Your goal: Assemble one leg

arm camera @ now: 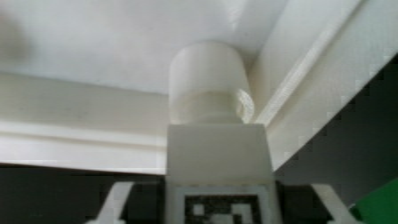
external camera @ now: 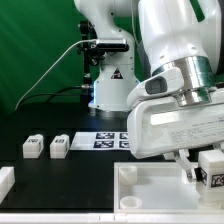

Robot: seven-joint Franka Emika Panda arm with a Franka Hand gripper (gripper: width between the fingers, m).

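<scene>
My gripper (external camera: 207, 170) is shut on one white leg (external camera: 212, 168), whose black-and-white tag faces the camera, and holds it low over the exterior view's right part of the large white rimmed tray (external camera: 150, 192). In the wrist view the leg (arm camera: 217, 110) sits between my fingers (arm camera: 121, 200), tag towards the camera. Its rounded peg end points into an inner corner of the tray (arm camera: 89, 110) and looks close to or touching it. Two more legs (external camera: 32, 147) (external camera: 59, 147) lie on the black table at the exterior view's left.
The marker board (external camera: 108, 140) lies behind the tray, in front of the robot base (external camera: 110, 85). Another white block (external camera: 5, 182) sits at the exterior view's far left edge. A green backdrop stands behind.
</scene>
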